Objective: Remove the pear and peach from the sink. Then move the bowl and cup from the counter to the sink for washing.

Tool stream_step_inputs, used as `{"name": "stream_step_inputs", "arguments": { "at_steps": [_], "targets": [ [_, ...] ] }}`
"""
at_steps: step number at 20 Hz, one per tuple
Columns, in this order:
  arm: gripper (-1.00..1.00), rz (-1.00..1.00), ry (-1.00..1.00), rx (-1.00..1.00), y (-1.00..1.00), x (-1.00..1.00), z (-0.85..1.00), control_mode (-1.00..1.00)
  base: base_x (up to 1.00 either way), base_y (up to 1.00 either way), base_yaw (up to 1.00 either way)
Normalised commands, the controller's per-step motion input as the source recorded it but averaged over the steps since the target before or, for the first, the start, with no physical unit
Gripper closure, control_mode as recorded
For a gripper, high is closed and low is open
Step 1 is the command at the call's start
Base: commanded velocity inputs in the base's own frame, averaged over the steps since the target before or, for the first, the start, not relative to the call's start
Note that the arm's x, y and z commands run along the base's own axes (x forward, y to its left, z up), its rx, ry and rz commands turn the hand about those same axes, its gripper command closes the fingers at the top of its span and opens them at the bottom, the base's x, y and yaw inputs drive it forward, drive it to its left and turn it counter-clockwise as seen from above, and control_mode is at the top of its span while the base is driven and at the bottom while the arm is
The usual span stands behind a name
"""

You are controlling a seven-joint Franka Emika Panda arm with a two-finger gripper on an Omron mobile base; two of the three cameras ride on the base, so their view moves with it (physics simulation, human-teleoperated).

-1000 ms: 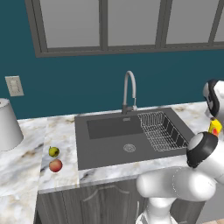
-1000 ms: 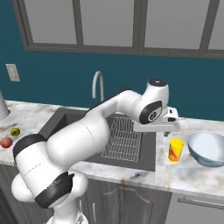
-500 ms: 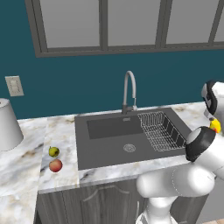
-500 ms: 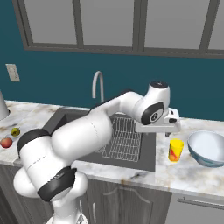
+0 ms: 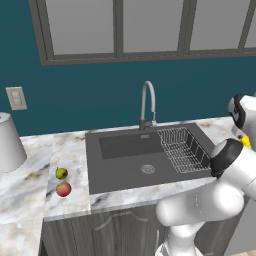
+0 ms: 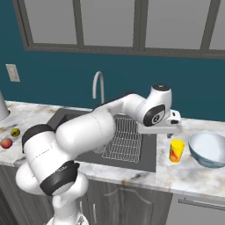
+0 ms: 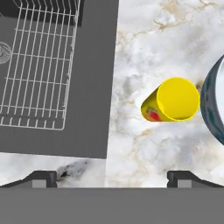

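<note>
Hand view: cup (image 7: 173, 100) upright on table (image 7: 148, 39), mouth up; bowl (image 7: 214, 105) just beside; sink (image 7: 94, 78) with wire rack (image 7: 37, 65) opposite; gripper (image 7: 112, 177) spread wide, empty.

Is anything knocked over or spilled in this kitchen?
Nothing stands out. The cup stands upright on the counter beside the bowl, the pear and peach sit neatly left of the sink, and no spill shows.

Bowl (image 7: 215, 105) cut off by hand view edge; cup (image 5: 246, 142) mostly hidden behind arm
</note>
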Motion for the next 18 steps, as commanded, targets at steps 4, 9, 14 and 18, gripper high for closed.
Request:
{"name": "stream_step_inputs", "arguments": {
  "at_steps": [4, 9, 14, 18],
  "targets": [
    [-1.0, 0.0, 0.0, 0.0, -0.11, 0.13, -0.15, -1.0, 0.0, 0.0, 0.0],
    [-1.0, 0.0, 0.0, 0.0, -0.08, 0.1, -0.16, -1.0, 0.0, 0.0, 0.0],
    [-1.0, 0.0, 0.0, 0.0, -0.09, 0.1, -0.13, -1.0, 0.0, 0.0, 0.0],
    [-1.0, 0.0, 0.0, 0.0, -0.08, 0.09, -0.11, -1.0, 0.0, 0.0, 0.0]
  ]
}}
